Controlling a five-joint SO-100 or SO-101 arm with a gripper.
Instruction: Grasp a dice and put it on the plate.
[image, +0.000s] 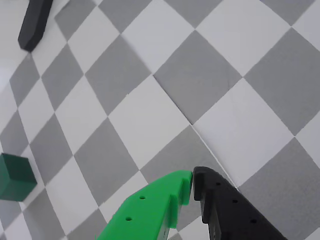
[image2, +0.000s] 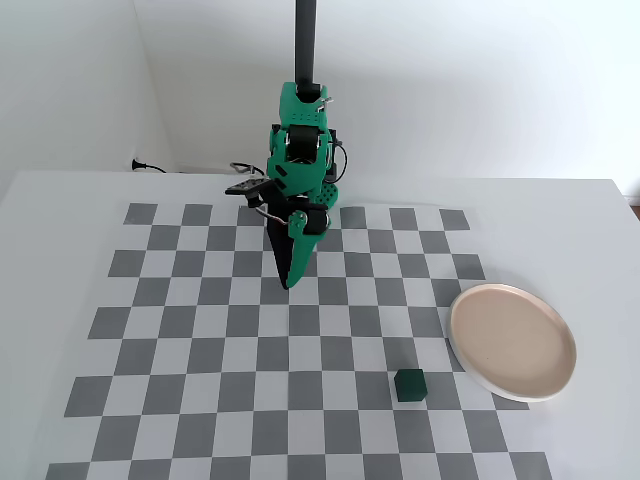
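The dice (image2: 409, 385) is a small dark green cube on the checkered mat near the front, just left of the plate (image2: 512, 341), a round pale pinkish-beige dish at the mat's right edge. In the wrist view the dice (image: 15, 177) sits at the left edge. My gripper (image2: 289, 281) points down over the mat's middle rear, far from both. In the wrist view the gripper (image: 193, 176) enters from the bottom, its green and black fingertips touching with nothing between them.
A grey and white checkered mat (image2: 200, 330) covers the white table. A dark post (image2: 305, 45) rises behind the arm; a separate dark thing (image: 34, 22) shows top left in the wrist view. Cables (image2: 240, 168) lie at the back by the wall.
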